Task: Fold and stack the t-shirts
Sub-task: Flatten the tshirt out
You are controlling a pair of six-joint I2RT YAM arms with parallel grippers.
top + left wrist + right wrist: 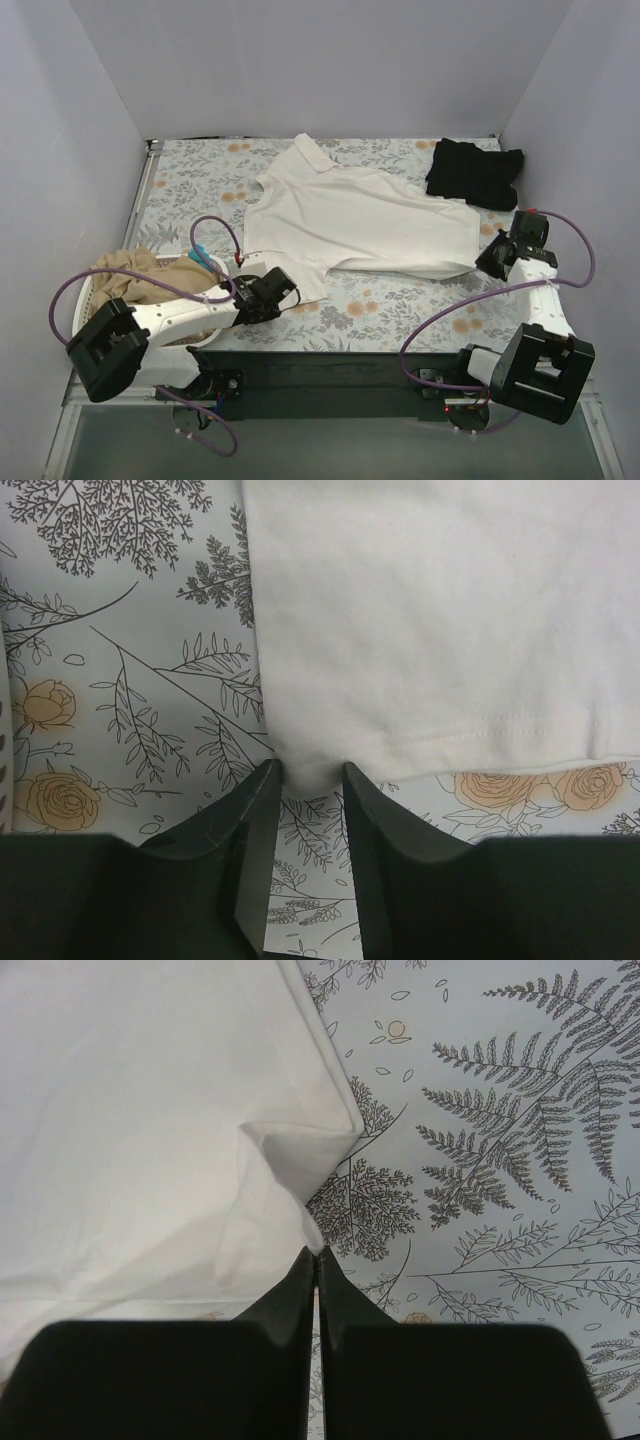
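Top view: the white t-shirt (350,215) lay spread mid-tabletop (400,300), the black t-shirt (475,172) at 1 o'clock, the tan t-shirt (135,275) at 8 o'clock.

Left wrist: the left claw (310,772) stood part-open, the white hem between its tips.

Right wrist: the right claw (317,1252) was pinched tight on the white t-shirt's corner.

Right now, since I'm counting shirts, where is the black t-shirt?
In the top view, the black t-shirt lies at the far right corner of the table, beside the spread white t-shirt and beyond the right gripper.
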